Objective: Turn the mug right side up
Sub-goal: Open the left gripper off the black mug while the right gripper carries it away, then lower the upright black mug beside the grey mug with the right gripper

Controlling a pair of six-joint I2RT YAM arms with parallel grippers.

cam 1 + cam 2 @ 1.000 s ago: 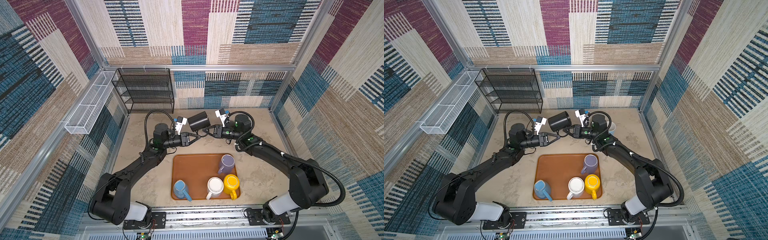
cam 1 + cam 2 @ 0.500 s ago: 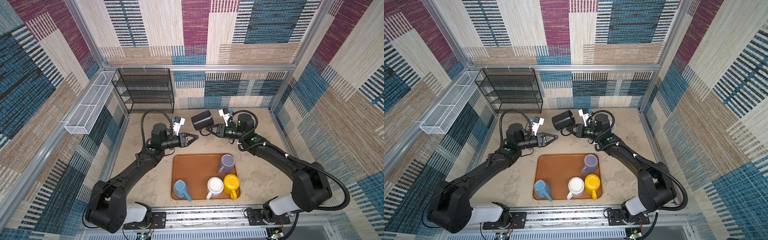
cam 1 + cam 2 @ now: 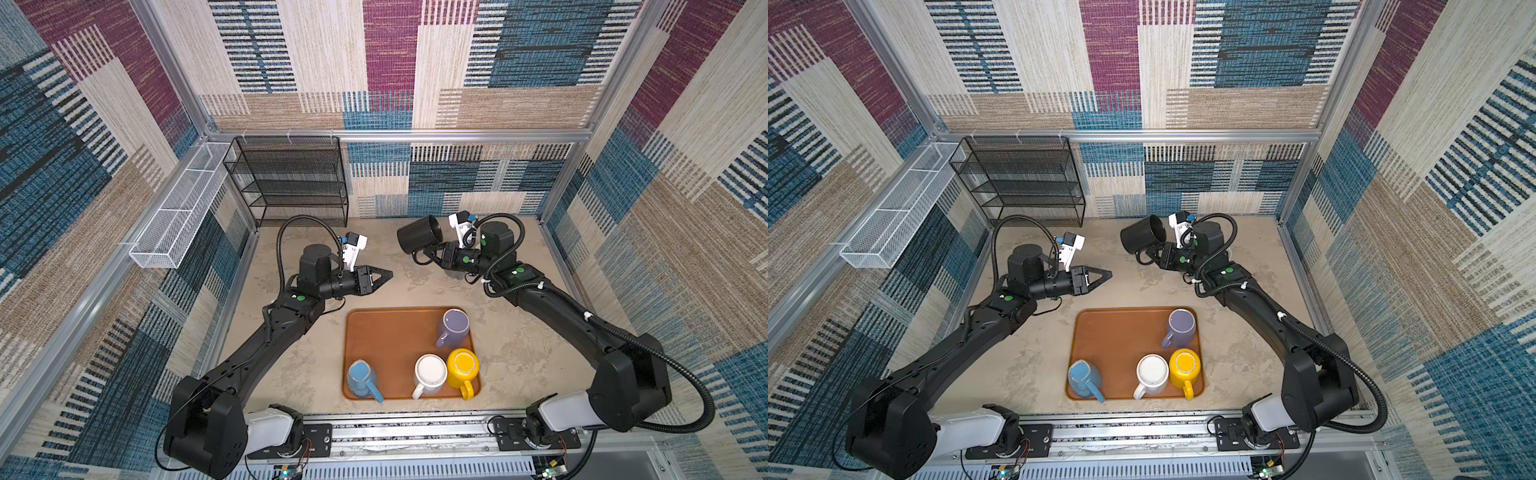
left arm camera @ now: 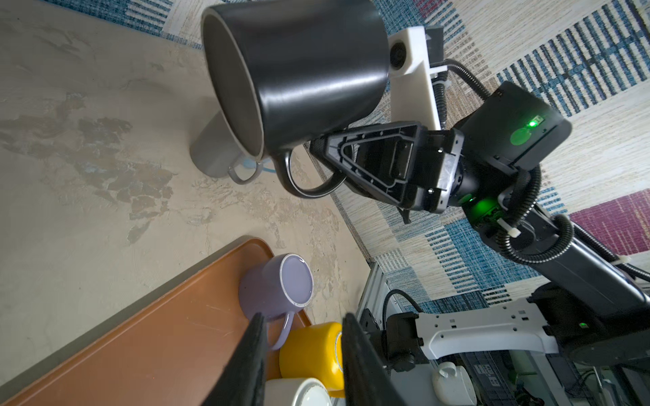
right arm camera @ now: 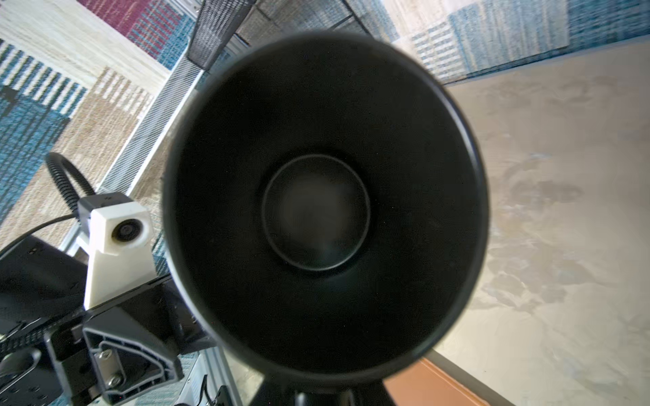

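Mug (image 3: 415, 235) hangs sideways from your right tool (image 3: 432, 254), gripped by its handle, above the surface (image 3: 415, 291); left tool (image 3: 386, 274) hovers narrow, empty, beside the tray's (image 3: 374, 332) far edge.

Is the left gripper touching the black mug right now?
Apart. In both top views bare table shows between the left gripper and the black mug, which the right gripper holds in the air.
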